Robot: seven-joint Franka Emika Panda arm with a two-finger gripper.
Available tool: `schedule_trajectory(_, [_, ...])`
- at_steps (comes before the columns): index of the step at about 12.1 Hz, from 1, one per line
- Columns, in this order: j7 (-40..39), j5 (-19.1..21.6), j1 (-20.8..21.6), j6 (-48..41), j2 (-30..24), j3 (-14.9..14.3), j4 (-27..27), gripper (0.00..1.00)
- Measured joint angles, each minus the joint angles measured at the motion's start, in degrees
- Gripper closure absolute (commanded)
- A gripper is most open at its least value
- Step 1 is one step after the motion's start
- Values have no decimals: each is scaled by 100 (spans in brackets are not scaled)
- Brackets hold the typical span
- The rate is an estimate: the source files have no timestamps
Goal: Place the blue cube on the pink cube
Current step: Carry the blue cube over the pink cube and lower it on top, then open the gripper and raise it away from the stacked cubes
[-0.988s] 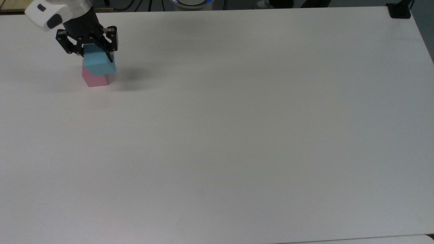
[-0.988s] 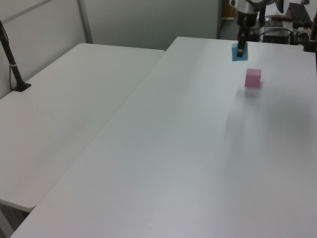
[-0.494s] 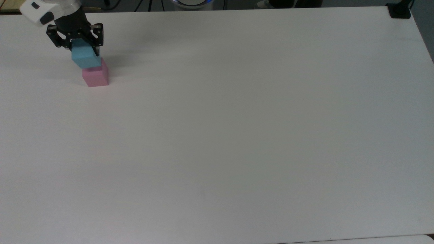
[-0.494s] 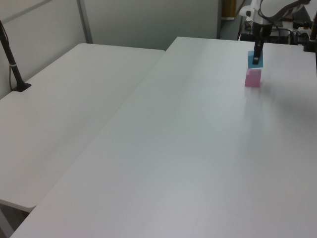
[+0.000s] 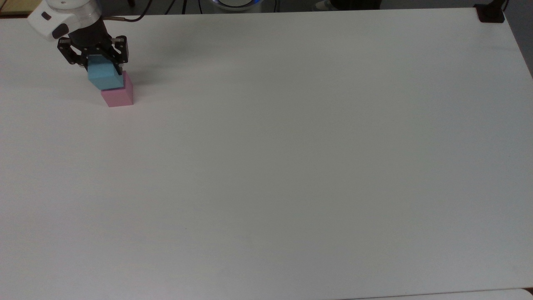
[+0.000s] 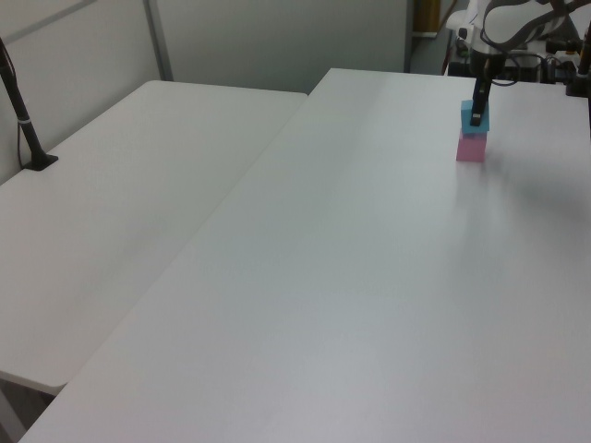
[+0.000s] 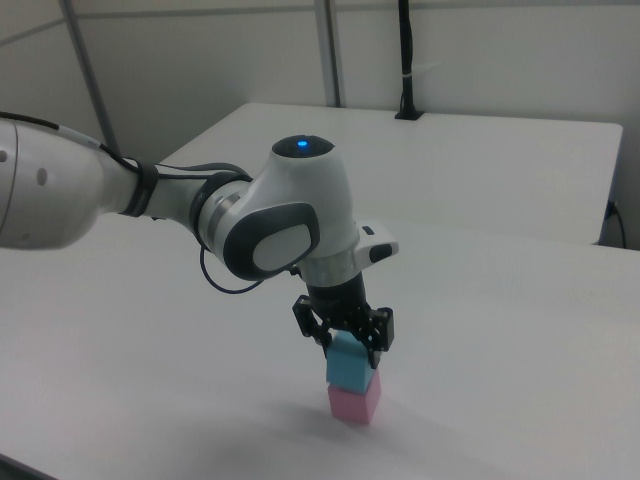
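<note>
- Jaws loosening around the blue cube, one finger on each side, arm reaching in from the top view's upper left.
- Blue cube resting on, or a hair above, the pink cube; contact looks made in the right view, though not certain.
- Pink cube sitting flat on the white worktop, near the far-left corner in the top view.
- Overlap not square: blue cube looks shifted towards the top view's upper left and turned a little against the pink one.
- Release step in hand, by the look of it; best done slowly, with no sideways drag.
- Worth settling the blue cube fully down, so nothing drops or tips on opening.
- Opening both fingers evenly, just enough to clear the faces, then lifting straight up.
- Risk: a finger brushing a face on the way out and nudging the offset cube off its perch.
</note>
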Motion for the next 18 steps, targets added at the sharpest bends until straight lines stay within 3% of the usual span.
schedule_trajectory(7, [1,0,0,-184,-38,-30,151,0])
schedule_trajectory(9, [334,1,70,-1218,-142,-30,876,0])
schedule_trajectory(11, [1012,3,463,-2849,-268,26,2057,0])
schedule_trajectory(12, [1390,2,664,-3277,-282,139,2386,0])
schedule_trajectory(15, [2296,-6,1081,-3914,-280,729,2963,0])
schedule_trajectory(18, [2342,-113,1475,-4176,-282,778,3137,0])
